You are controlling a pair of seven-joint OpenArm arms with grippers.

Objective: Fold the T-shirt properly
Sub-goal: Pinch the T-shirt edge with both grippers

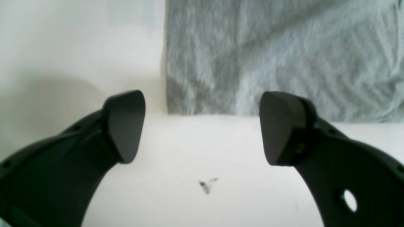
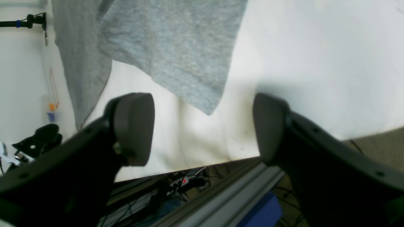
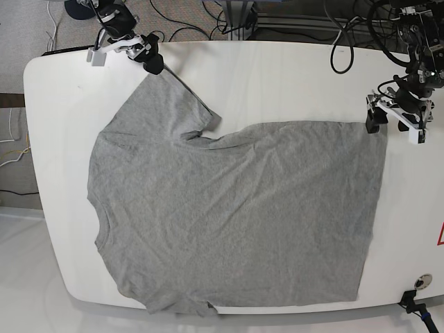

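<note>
Apparently first fold pending: left gripper (image 1: 202, 127) and right gripper (image 2: 203, 129) spread at T-shirt (image 3: 236, 215) corners; next, lower and pinch.

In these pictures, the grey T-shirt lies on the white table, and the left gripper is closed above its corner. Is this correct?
Not closed: the left gripper is open, as the left wrist view shows. The rest is right.
</note>
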